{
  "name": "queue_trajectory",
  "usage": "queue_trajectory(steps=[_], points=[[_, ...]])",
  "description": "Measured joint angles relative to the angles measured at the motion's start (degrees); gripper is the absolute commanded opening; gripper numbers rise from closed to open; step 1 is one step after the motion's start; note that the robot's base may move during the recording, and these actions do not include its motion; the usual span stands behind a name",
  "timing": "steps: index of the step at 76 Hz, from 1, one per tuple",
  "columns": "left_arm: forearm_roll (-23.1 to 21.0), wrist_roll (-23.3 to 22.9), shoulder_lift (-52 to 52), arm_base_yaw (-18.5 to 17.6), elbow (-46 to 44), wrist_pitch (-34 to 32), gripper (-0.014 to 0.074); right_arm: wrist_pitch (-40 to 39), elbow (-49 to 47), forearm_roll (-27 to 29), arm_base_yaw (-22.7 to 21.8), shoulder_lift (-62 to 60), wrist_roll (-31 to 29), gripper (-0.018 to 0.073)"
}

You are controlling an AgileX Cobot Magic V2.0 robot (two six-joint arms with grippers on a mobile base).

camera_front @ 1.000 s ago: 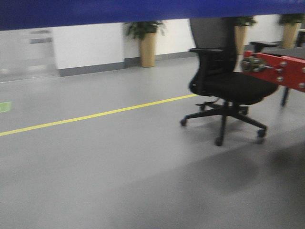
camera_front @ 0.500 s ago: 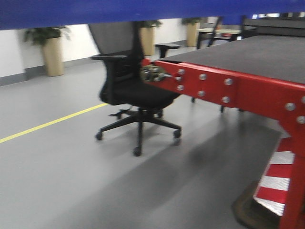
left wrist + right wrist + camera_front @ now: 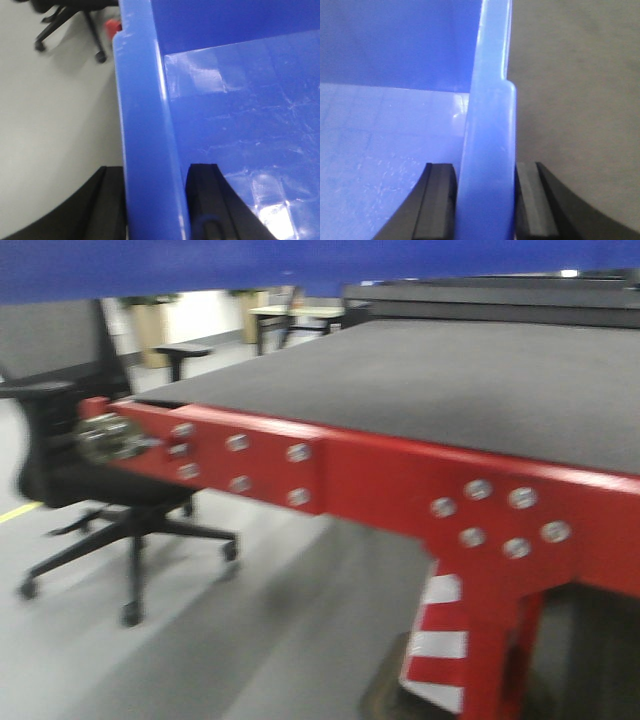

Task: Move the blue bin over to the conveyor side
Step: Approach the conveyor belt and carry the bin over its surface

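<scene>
The blue bin is a blue band across the top of the front view. In the left wrist view my left gripper is shut on the bin's left rim, one finger outside, one inside. In the right wrist view my right gripper is shut on the bin's right rim, with the dark belt beyond it. The conveyor is a dark grey belt on a red frame, filling the middle and right of the front view, close ahead.
A black office chair on castors stands on the grey floor at the left, beside the conveyor's end; it also shows in the left wrist view. A red-and-white striped leg supports the frame. Tables and planters stand far back.
The view has swung right: the chair slid from the right to the far left, and the conveyor came in from the right and now fills most of the frame.
</scene>
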Motion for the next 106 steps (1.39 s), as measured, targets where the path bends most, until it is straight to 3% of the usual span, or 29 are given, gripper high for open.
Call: queue_trajectory(steps=[51, 106], points=[[3.56, 0.0, 0.0, -0.28, 0.0, -0.95, -0.0019, -0.42, 0.0, 0.78, 0.0, 0.0, 0.11, -0.008], [3.94, 0.0, 0.0, -0.28, 0.0, -1.12, -0.0019, -0.5, 0.0, 1.02, 0.0, 0.0, 0.11, -0.008]])
